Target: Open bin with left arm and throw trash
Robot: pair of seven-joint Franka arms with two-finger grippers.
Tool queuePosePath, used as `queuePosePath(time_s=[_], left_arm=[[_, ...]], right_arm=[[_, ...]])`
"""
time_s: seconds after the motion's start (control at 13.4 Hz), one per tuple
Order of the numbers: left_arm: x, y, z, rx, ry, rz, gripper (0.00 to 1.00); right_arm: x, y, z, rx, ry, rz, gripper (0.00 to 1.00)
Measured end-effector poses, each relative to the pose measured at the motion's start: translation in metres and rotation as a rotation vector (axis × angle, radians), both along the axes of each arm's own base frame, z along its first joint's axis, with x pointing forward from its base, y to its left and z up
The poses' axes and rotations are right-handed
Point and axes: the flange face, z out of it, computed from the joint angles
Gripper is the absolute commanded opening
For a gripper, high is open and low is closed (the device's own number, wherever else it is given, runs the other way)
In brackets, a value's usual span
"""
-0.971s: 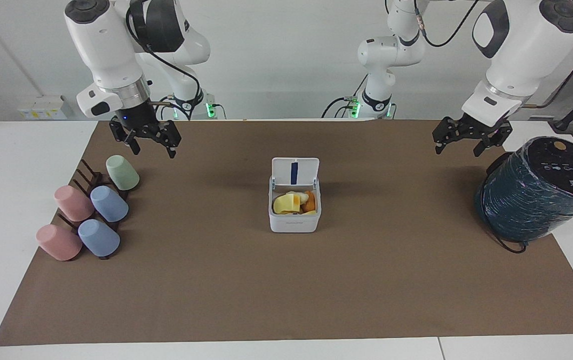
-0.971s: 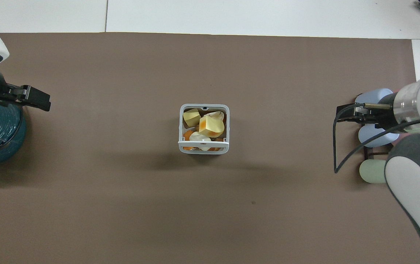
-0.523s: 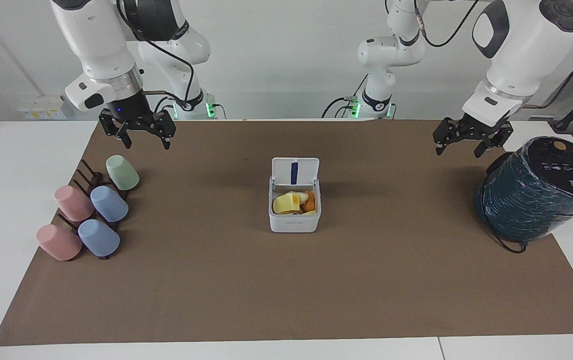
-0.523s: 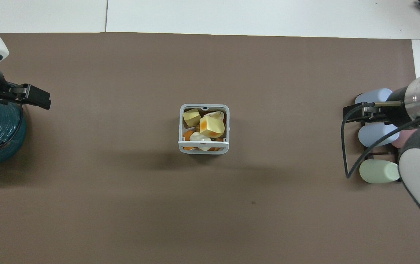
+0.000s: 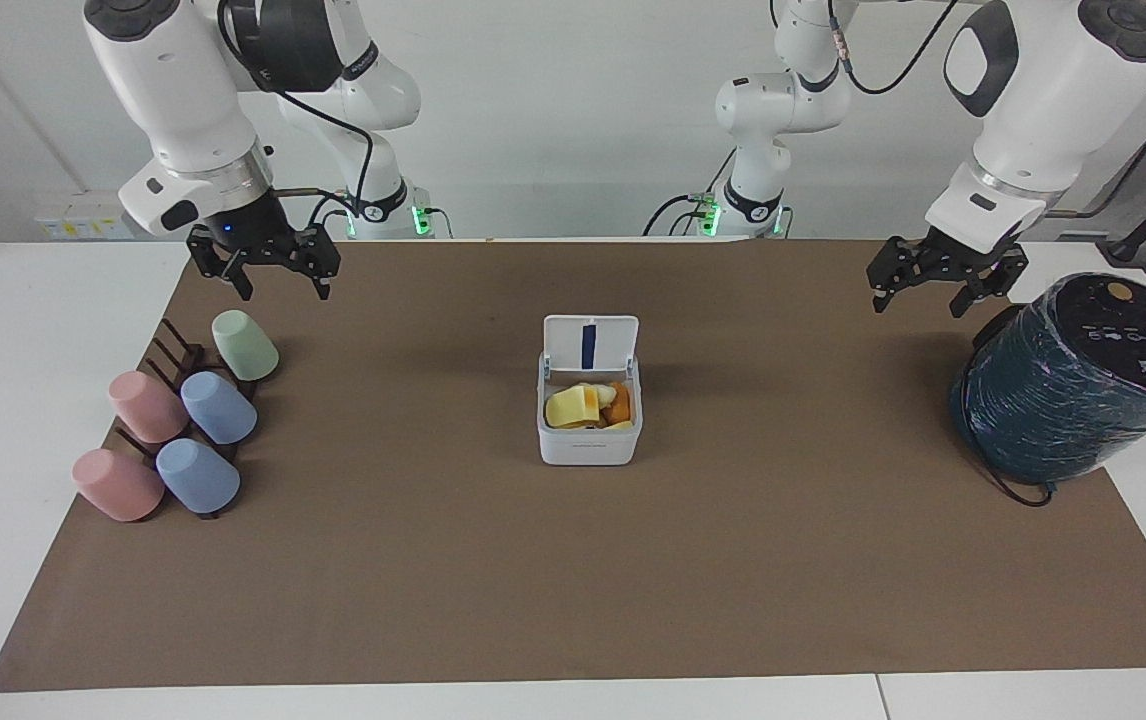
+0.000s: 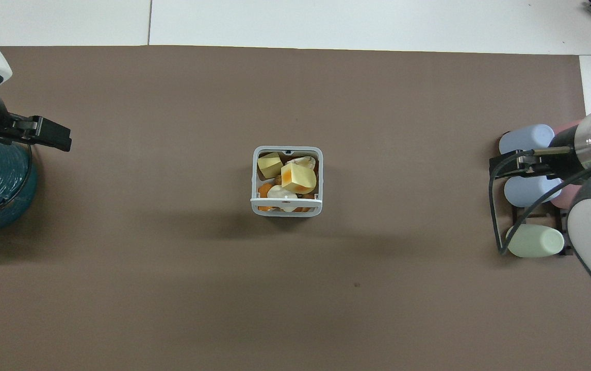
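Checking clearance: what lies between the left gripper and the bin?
Nothing: bare brown mat between left gripper and bin, clearest in the facing view.

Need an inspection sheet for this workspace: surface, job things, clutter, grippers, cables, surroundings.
Surface: brown mat on a white table.
Job's things: bin mid-mat, lid up; trash inside.
Clutter: five cups on a dark rack at the right arm's end; teal cylinder at the left arm's end.
Grippers: left gripper open, empty, over the mat beside the cylinder; right gripper open, empty, above the cups.
Cables: black cable by the cylinder's base.
Surroundings: white wall; small labelled box and robot arm parts by it, dark equipment at the edge.
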Motion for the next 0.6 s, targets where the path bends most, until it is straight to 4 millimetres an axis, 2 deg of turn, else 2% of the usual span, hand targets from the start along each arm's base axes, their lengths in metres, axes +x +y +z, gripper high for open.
queuePosePath(time_s=[0.6], left_arm=[[-0.0004, -0.0037, -0.0007, 0.000, 0.002, -0.007, 1.00]], right_arm=[[-0.0009, 0.0001, -0.0035, -0.001, 0.011, 0.002, 1.00]])
